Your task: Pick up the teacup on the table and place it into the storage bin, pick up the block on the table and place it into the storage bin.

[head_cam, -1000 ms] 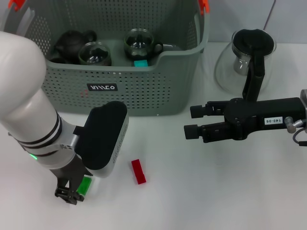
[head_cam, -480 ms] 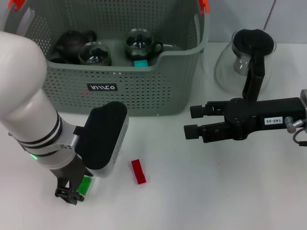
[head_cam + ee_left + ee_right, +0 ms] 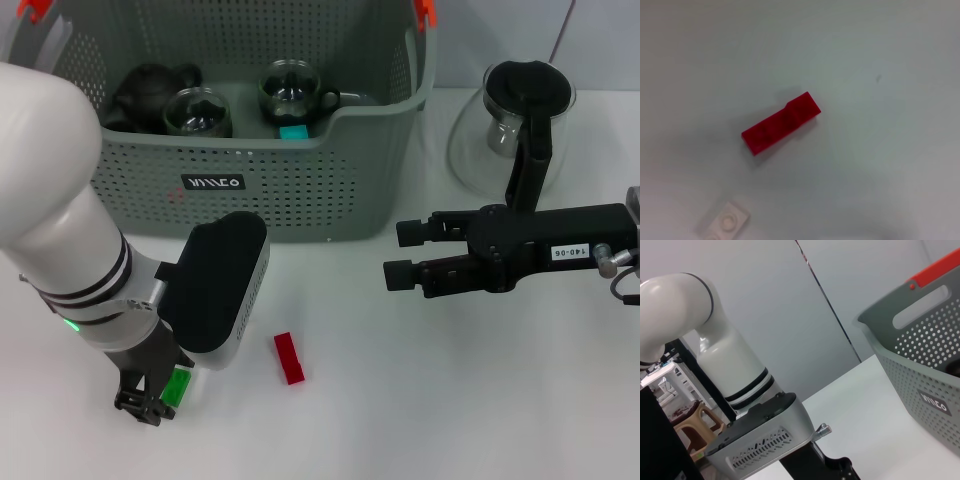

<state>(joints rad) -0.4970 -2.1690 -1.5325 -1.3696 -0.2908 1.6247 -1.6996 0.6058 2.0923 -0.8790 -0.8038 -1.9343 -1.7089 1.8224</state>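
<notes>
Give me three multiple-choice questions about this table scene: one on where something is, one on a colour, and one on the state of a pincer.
1. Where does the red block lie?
A. on the table in front of the storage bin
B. inside the storage bin
C. beside the glass pitcher

2. What colour is the block at the left pincer?
A. blue
B. green
C. yellow

3. How is the right pincer?
A. shut on a teacup
B. shut on the red block
C. open and holding nothing

Answers:
1. A: the head view shows it on the bare table, apart from the storage bin's front wall.
2. B: the green block sits between the left pincer's fingers on the table.
3. C: its two fingers are spread apart above the table with nothing between them.
</notes>
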